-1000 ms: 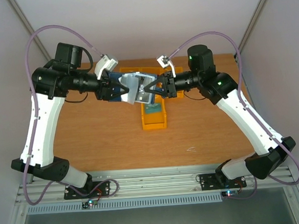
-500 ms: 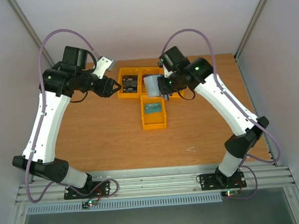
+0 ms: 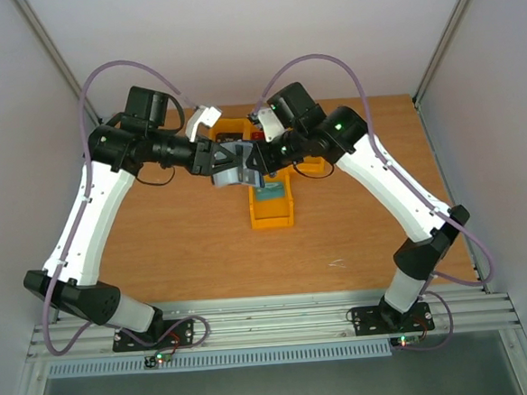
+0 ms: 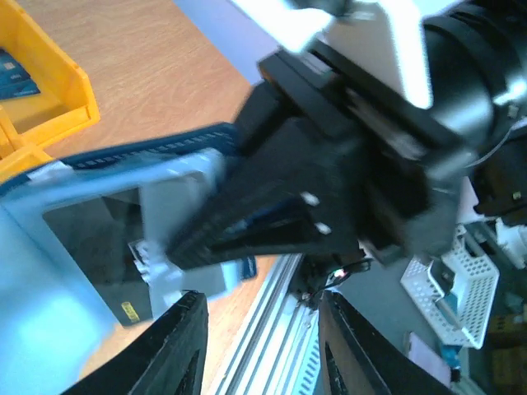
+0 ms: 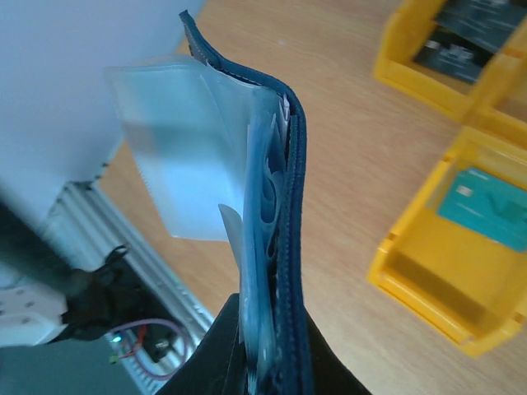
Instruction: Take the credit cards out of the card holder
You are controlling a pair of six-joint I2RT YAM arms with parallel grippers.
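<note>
Half a second ago the arms were apart. Now the left gripper [image 3: 217, 155] is up against the holder [image 3: 233, 174], and the right gripper [image 3: 257, 154] has carried the holder leftward to meet it. From above, the two grippers face each other nose to nose over the far middle of the table [image 3: 175, 231]. The holder hangs between and just under them, off the wood. Directly beneath the right gripper is a yellow bin [image 3: 272, 219] with a teal card [image 3: 268, 193] in it, and another bin [image 3: 229, 128] lies just behind the left gripper. In the left wrist view, which is blurred, the left fingers [image 4: 185, 346] stand apart with only table and rail showing between them, so they grip nothing. Just ahead and to their left is the holder's pale inside, with a dark card [image 4: 86, 247] in a sleeve, and the right gripper's black fingers clamp the navy edge straight ahead. In the right wrist view the right fingers [image 5: 226, 346] are pressed onto the holder, which rises edge-on straight out of them. Its navy cover is on the right and a clear sleeve [image 5: 181, 148] fans out to the left. The bin with the teal card sits on the table off to this gripper's right.
</note>
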